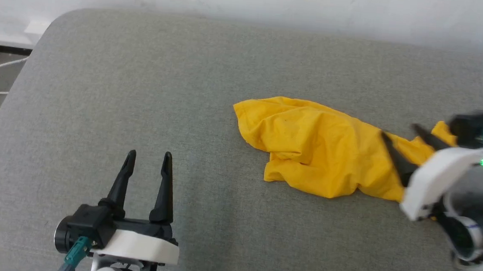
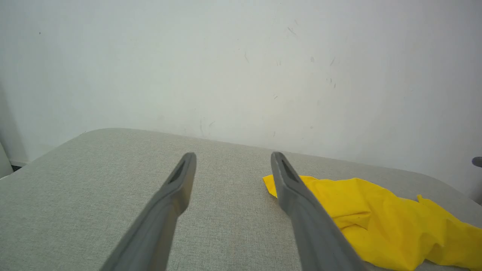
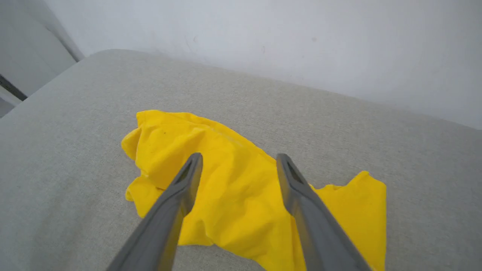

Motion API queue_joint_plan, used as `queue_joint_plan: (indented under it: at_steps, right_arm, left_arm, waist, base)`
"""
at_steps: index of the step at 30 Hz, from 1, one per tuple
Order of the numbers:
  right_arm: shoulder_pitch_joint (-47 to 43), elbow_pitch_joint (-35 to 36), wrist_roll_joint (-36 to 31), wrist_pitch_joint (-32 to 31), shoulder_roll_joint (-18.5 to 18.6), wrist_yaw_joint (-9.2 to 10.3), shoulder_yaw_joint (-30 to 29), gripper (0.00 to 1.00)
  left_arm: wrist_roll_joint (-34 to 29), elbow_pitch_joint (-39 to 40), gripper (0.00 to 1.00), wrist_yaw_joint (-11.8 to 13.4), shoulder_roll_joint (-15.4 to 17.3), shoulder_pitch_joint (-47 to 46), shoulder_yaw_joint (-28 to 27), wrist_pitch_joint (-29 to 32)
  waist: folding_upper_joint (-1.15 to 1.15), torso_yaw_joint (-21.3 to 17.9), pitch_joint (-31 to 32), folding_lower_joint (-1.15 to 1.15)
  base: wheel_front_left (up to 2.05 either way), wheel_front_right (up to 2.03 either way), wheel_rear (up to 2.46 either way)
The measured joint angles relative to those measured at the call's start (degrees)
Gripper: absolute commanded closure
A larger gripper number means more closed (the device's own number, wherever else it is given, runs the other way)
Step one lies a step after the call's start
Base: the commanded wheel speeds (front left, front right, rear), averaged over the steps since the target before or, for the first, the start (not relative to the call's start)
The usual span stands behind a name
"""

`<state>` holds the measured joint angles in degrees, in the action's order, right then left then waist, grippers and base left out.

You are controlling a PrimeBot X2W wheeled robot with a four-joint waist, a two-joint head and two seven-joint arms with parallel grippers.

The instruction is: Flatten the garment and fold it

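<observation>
Crumpled garment [image 1: 320,148] right of centre on the grey padded surface [image 1: 145,62], long axis running toward its right edge, its right end beneath the spread, empty right tool [image 1: 399,130]; left tool [image 1: 149,154], likewise spread, well apart at front-left.

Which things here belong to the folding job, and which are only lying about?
For the job: crumpled bright yellow thin-fabric T-shirt; open left gripper; open right gripper.
Just there: grey fabric-covered surface; thin white cable; white wall.
</observation>
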<state>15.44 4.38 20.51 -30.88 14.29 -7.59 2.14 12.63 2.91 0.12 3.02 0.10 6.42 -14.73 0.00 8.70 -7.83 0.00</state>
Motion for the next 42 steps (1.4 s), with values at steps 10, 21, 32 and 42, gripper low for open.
queue_joint_plan:
  at_steps: [10, 21, 32, 42]
  right_arm:
    - [5.13, -9.50, 1.46, -8.36, 2.07, -0.01, 16.31, 0.00]
    - [11.34, -29.06, -4.50, 2.50, 1.51, -0.01, 22.99, 0.66]
    - [17.50, -32.29, -1.40, 12.43, -3.41, 0.00, 22.52, 1.00]
    - [8.65, -24.97, 9.87, 6.69, -3.72, 0.03, 34.67, 0.96]
  left_arm:
    - [0.57, -0.20, 0.00, 0.00, -0.02, -0.53, 1.40, 0.00]
    - [1.00, -1.14, 0.00, -0.02, -0.02, -2.85, 3.04, 0.00]
    - [0.98, -1.71, 0.00, 0.01, -0.01, -2.71, 2.11, 0.00]
    - [1.00, -1.68, 0.00, 0.01, -0.02, -2.25, 3.00, 0.00]
  waist:
    - [0.00, 3.21, -1.96, 0.00]
    - [0.00, 7.46, -4.34, 0.01]
    - [0.00, 6.76, -2.41, 0.00]
    - [0.00, 6.15, -0.81, 0.00]
  base:
    - [0.00, 0.00, 0.00]
    - [0.00, 0.00, 0.00]
    - [0.00, 0.00, 0.00]
    - [0.00, 0.00, 0.00]
